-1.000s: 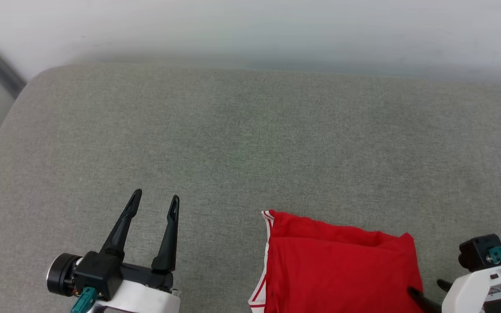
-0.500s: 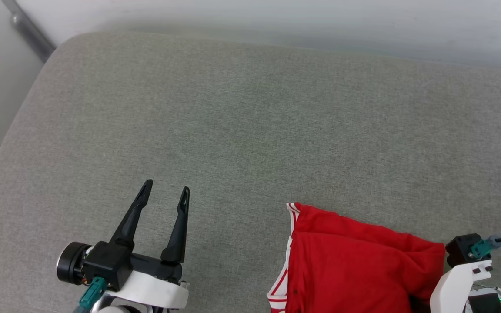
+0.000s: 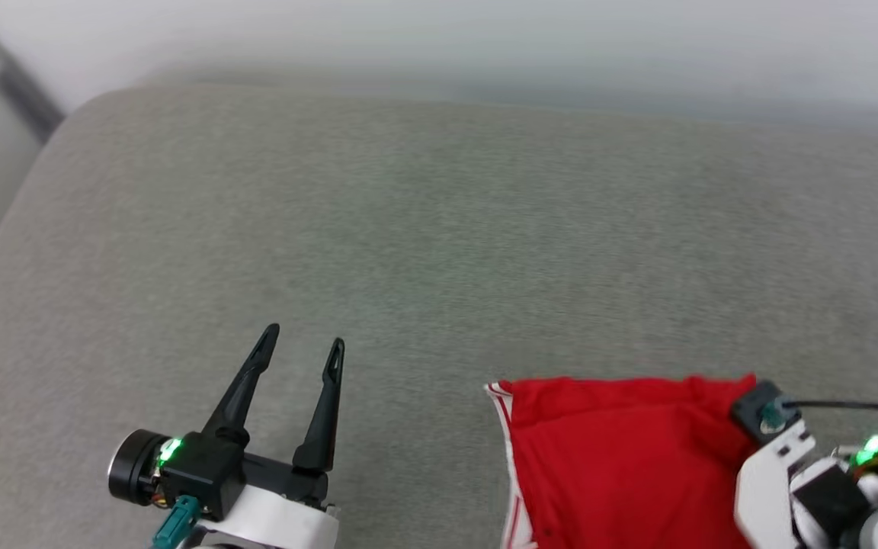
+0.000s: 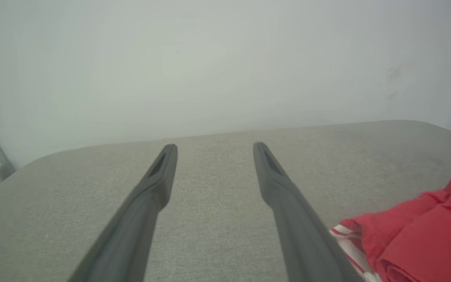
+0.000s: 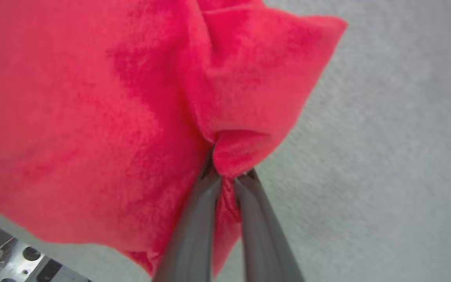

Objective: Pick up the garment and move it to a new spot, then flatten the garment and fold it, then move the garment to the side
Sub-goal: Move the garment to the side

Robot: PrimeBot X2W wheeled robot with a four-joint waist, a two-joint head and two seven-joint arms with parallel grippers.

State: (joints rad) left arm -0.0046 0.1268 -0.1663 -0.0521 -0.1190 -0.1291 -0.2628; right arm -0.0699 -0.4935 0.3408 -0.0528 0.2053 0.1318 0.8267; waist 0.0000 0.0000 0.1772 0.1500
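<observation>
The garment (image 3: 622,457), a folded red shirt with white-and-red striped trim on its left edge, lies at the lower right of the grey cushioned surface (image 3: 439,229). In the right wrist view my right gripper (image 5: 229,176) is shut on a bunched fold of the garment (image 5: 92,98) near its right corner. My right arm's wrist (image 3: 770,473) sits over that corner and hides the fingers in the head view. My left gripper (image 3: 305,337) hovers open and empty to the left of the garment, apart from it. Past the left gripper (image 4: 214,147) the garment (image 4: 425,235) shows at the lower right.
A pale wall runs behind the cushion. A grey metal bar (image 3: 12,84) slants down at the upper left, beyond the cushion's rounded corner. Bare cushion stretches ahead and to the left of the garment.
My right gripper has gone from open to shut on the garment's right corner, and its wrist has come up over that corner. The head camera shifted. The left gripper stayed open.
</observation>
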